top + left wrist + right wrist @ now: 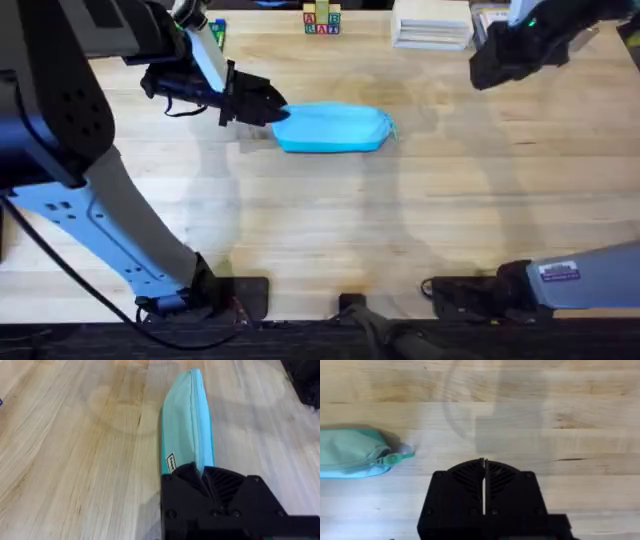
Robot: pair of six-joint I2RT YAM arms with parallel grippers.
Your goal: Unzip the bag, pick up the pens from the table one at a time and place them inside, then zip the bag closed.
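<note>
The bag lies lengthwise on the table, toward its far side and a little left of centre, with its zipper run shut along the top. The left gripper pinches the bag's left end. The right gripper hangs with its fingers pressed together on nothing, well off to the bag's right. Letter blocks and a stack of white paper sit along the far edge. The near half of the table is bare wood.
</note>
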